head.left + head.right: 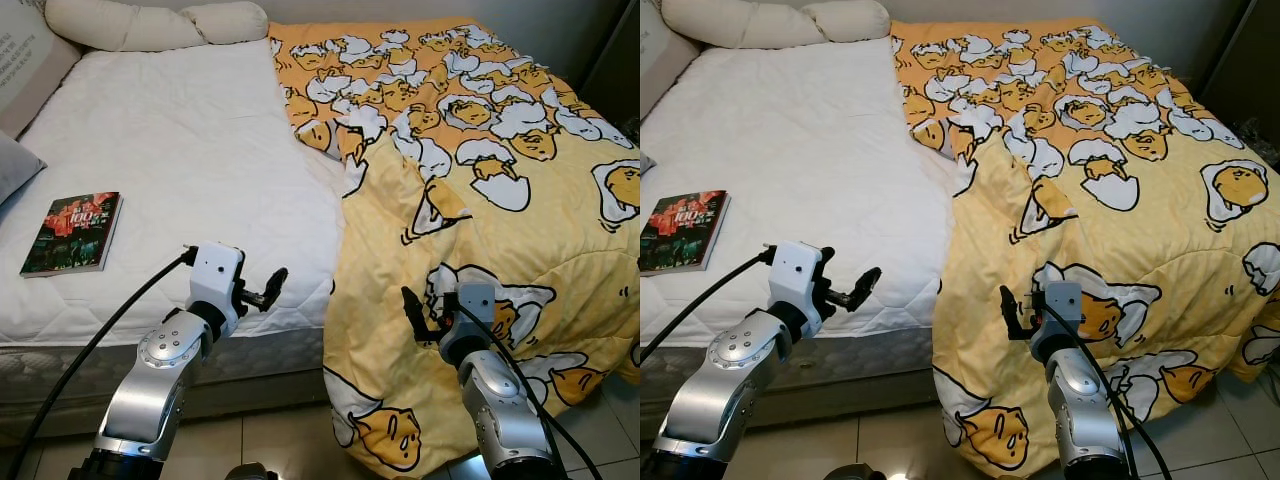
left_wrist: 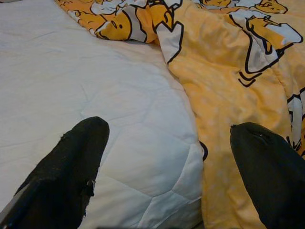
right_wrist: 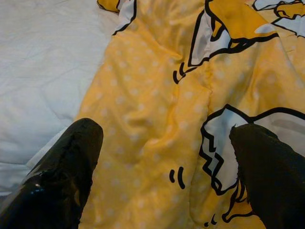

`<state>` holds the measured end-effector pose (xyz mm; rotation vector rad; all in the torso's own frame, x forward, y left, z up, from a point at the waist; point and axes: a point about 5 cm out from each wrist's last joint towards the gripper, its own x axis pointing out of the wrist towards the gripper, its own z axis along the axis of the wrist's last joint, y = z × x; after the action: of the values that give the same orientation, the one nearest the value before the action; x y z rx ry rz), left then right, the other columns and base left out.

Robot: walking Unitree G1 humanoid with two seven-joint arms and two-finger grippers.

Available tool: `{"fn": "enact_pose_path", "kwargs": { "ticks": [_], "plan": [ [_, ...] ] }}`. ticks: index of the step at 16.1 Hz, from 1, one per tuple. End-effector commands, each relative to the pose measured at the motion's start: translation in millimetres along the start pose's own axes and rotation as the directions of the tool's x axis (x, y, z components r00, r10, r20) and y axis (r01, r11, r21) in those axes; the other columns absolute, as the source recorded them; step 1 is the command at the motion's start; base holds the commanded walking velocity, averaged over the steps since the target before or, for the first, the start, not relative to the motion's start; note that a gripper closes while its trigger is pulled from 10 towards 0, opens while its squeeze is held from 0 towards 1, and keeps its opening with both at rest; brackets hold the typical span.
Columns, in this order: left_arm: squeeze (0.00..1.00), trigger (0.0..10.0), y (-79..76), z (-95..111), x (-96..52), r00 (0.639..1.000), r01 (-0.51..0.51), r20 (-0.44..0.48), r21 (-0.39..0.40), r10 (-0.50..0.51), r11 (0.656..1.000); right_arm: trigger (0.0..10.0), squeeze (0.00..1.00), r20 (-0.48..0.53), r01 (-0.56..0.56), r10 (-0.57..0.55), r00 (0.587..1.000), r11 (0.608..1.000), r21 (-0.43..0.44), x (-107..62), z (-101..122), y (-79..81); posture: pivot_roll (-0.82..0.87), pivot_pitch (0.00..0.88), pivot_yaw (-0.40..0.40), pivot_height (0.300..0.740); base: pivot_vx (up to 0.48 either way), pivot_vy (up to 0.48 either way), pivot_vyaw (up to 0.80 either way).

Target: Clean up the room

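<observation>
A bed (image 1: 180,150) with a white quilted cover stands on a pale tiled floor (image 1: 270,440), two long cream pillows (image 1: 150,22) at its head. A soft yellow duvet (image 1: 500,200) printed with egg cartoons covers the bed's right half and hangs over the foot, and a glossy book (image 1: 73,233) lies flat near the left edge. The left gripper (image 2: 167,157) hovers spread over the cover's corner beside the duvet's edge; the right gripper (image 3: 167,157), fingers apart and empty, hovers over the hanging duvet

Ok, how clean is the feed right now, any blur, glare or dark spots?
Left eye view: sharp and evenly lit, the book cover readable, the yellow blanket print crisp. Left wrist view: the black fingers of the left pincer are soft, the bedding beyond is clear. Right wrist view: the same for the right pincer; a small glint on one finger.
</observation>
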<state>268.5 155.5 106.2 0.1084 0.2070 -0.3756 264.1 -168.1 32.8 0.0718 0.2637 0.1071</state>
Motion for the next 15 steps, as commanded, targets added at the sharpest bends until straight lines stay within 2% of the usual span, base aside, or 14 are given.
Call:
{"fn": "enact_pose_path", "kwargs": {
  "ticks": [1, 2, 4, 10, 15],
  "plan": [
    [0.0, 10.0, 3.2, -1.7, -1.2, 1.0, -0.016, -0.006, -0.002, 0.016, 1.0, 10.0, 1.0, -0.004, 0.008, -0.008, 1.0, 1.0, 0.008, -1.2, 0.3, -0.8, 0.05, 0.0, 0.021, 0.74, 0.0, 0.0, 0.0],
    [0.0, 10.0, 8.8, -0.5, 4.3, 0.999, -0.041, 0.011, -0.002, 0.041, 0.999, 10.0, 0.0, -0.022, 0.048, -0.048, 0.999, 0.999, -0.005, 6.8, 2.3, 1.1, 0.06, 0.0, -0.017, 0.74, 0.401, 0.0, 0.0],
    [0.0, 10.0, 17.8, 2.1, 10.0, 0.997, -0.07, 0.024, -0.006, 0.07, 0.998, 10.0, 0.0, -0.019, 0.043, -0.044, 0.999, 0.998, -0.037, 18.1, 9.7, 2.7, 0.06, 0.0, -0.01, 0.74, 0.384, 0.0, 0.0],
    [0.0, 10.0, 23.3, 0.8, 12.9, 0.997, -0.075, 0.027, -0.003, 0.075, 0.997, 10.0, 0.0, -0.002, 0.014, -0.014, 1.0, 0.998, -0.063, 19.7, 13.3, 7.0, 0.05, 0.0, 0.0, 0.74, 0.349, 0.0, 0.0],
    [0.0, 10.0, 25.4, 1.5, 14.2, 0.997, -0.072, 0.032, -0.001, 0.072, 0.997, 10.0, 0.0, 0.012, -0.028, 0.029, 1.0, 0.997, -0.075, 22.3, 16.9, 14.8, 0.05, 0.0, 0.001, 0.74, 0.383, 0.0, 0.8]
  ]
}}
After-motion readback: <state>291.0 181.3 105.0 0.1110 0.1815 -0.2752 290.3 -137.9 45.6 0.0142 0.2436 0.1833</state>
